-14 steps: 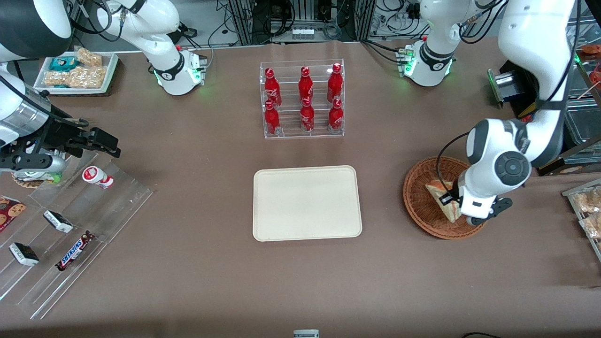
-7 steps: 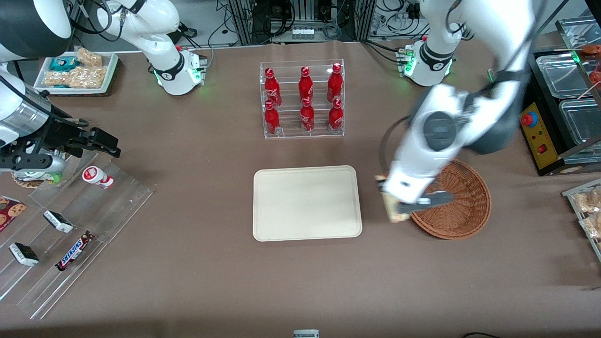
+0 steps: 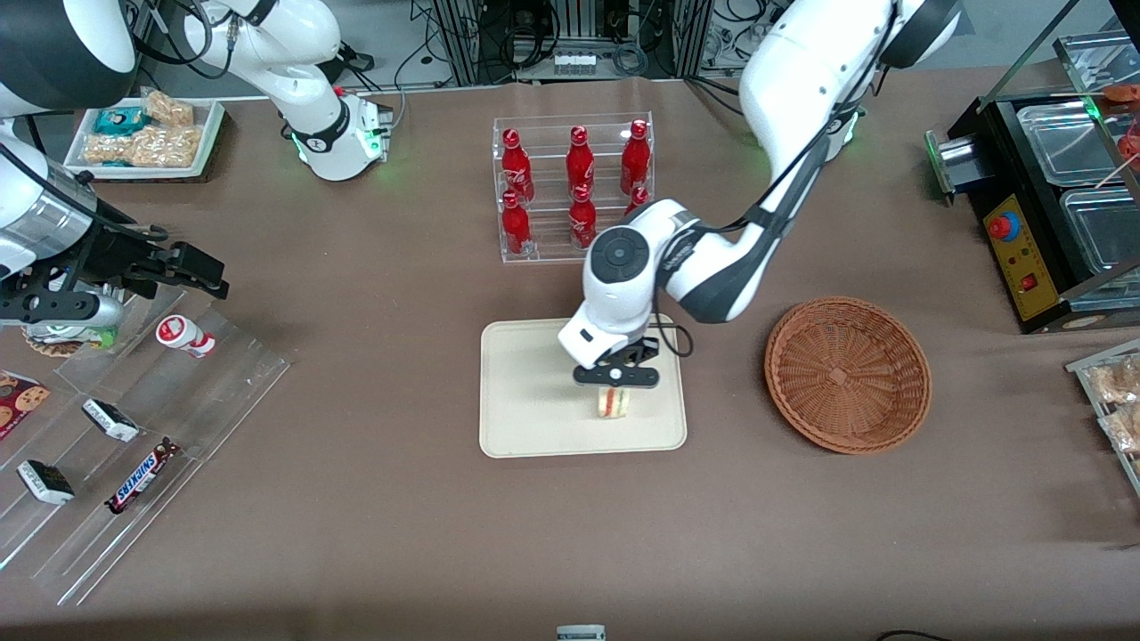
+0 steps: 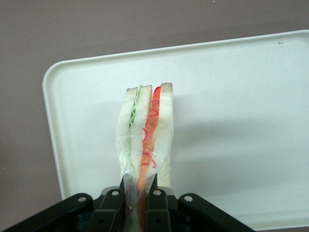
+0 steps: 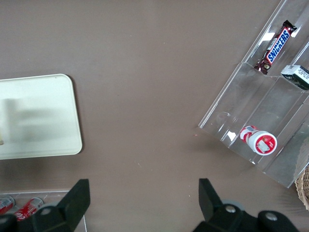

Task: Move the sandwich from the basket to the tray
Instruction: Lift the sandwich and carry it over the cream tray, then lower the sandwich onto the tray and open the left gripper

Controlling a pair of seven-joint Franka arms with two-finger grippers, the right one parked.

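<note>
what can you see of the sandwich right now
The sandwich is a wedge of pale white bread with green and red filling layers, in clear wrap. It stands on edge, layers upright, pinched at one end by the gripper, over the cream tray. Whether it touches the tray is unclear. The basket holds nothing.

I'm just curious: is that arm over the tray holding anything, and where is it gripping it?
Yes. The gripper, above the tray, holds the sandwich edge-on, jaws pinching one end.

The brown table (image 3: 374, 534) carries the tray (image 3: 525, 392), basket (image 3: 846, 374), bottle rack (image 3: 574, 191) and clear snack stand (image 3: 134, 445).
</note>
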